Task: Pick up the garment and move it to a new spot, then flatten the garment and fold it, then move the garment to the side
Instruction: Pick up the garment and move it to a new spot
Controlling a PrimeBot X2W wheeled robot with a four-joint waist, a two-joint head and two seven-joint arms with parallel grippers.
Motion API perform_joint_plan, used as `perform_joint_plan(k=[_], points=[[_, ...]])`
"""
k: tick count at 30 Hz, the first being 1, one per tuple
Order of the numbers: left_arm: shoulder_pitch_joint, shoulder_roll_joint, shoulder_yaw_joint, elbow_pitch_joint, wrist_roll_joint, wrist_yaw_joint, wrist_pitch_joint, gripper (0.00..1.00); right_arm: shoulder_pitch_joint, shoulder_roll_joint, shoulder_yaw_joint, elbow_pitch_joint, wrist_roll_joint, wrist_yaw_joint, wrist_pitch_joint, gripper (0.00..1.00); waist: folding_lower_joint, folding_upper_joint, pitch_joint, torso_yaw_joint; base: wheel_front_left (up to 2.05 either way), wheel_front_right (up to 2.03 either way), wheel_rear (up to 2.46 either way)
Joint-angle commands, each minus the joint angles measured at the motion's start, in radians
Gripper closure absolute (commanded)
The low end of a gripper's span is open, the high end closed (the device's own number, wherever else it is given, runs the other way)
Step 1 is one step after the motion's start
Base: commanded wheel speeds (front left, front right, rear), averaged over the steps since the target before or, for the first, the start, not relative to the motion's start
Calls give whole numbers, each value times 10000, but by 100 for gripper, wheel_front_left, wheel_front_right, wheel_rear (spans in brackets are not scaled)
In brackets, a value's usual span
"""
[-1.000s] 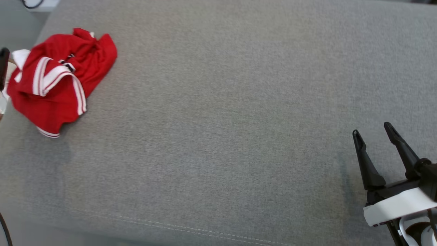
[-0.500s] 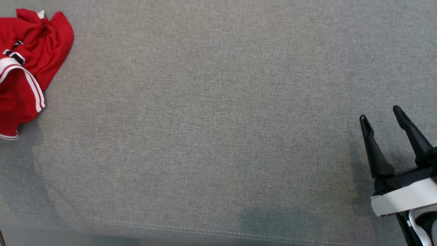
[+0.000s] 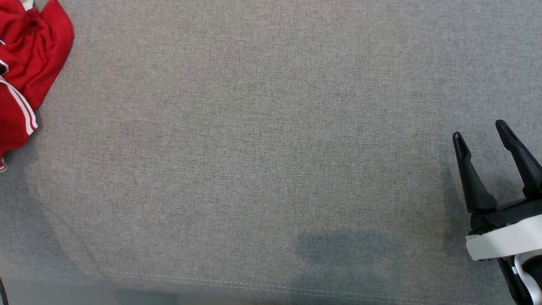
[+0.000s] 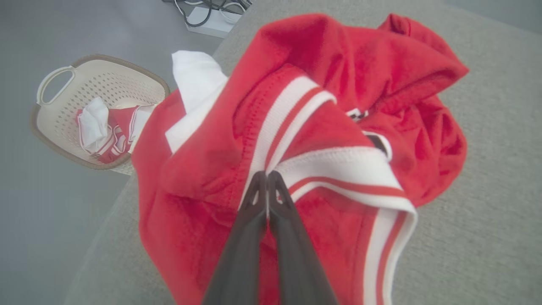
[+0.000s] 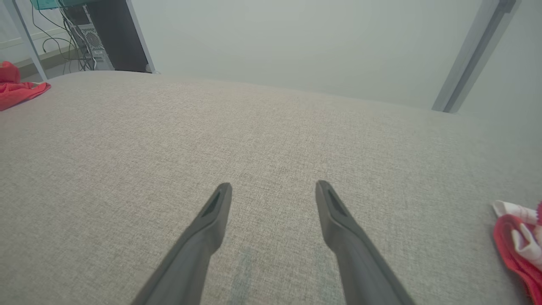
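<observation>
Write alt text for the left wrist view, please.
The left gripper pinches shut on the white-striped trim of a crumpled red garment lying on a grey cushion. A cream basket holding more red-and-white clothes sits on the floor beside it.

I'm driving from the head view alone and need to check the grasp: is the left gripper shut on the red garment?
Observer: Yes. The left gripper is shut, its tips pinching the garment at the white striped band.
Operator: What's near it?
Observer: A cream basket stands on the floor, holding more red and white clothes.
Operator: Anything past the right gripper?
Observer: Another red and white cloth lies on the cushion, at the right edge of the right wrist view.
</observation>
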State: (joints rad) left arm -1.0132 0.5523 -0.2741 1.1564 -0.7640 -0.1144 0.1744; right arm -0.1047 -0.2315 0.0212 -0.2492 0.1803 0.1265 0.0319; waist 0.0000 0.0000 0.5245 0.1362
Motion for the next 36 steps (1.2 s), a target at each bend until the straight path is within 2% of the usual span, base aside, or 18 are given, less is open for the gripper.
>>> perform_joint_plan(k=[1,11,17,22,25,27,32,36], points=[[-342,775,213,-51,103,-14,-127,100,-116,-124,181,-312,91,42,24,0,0,0,-48,22,0,0,0],[-1696,1392,-267,-681,724,-111,-1430,100,18,72,76,-61,131,42,-113,0,0,0,-766,304,0,0,0],[-2015,1358,-248,-1613,619,-142,-2303,100,2,317,138,208,193,42,-327,0,0,0,-1333,287,0,0,0],[-1371,1023,-370,-2901,544,-125,-2950,100,16,640,129,557,238,42,-617,0,0,0,-1907,51,0,0,0],[-546,504,-610,-4291,657,269,-3233,100,98,797,-24,692,235,42,-751,0,0,0,-2158,-98,0,0,0],[215,40,-898,-5544,788,771,-3199,100,167,902,-145,741,227,42,-820,0,0,0,-2297,-208,0,0,0],[2109,-975,-2074,-8968,1118,1813,-2303,100,239,1051,-344,746,202,42,-878,0,0,0,-2377,-587,0,0,0],[2980,-1798,-3100,-10744,1307,2410,-1551,100,134,1152,-439,666,185,42,-951,0,0,0,-2220,-1112,0,0,0]])
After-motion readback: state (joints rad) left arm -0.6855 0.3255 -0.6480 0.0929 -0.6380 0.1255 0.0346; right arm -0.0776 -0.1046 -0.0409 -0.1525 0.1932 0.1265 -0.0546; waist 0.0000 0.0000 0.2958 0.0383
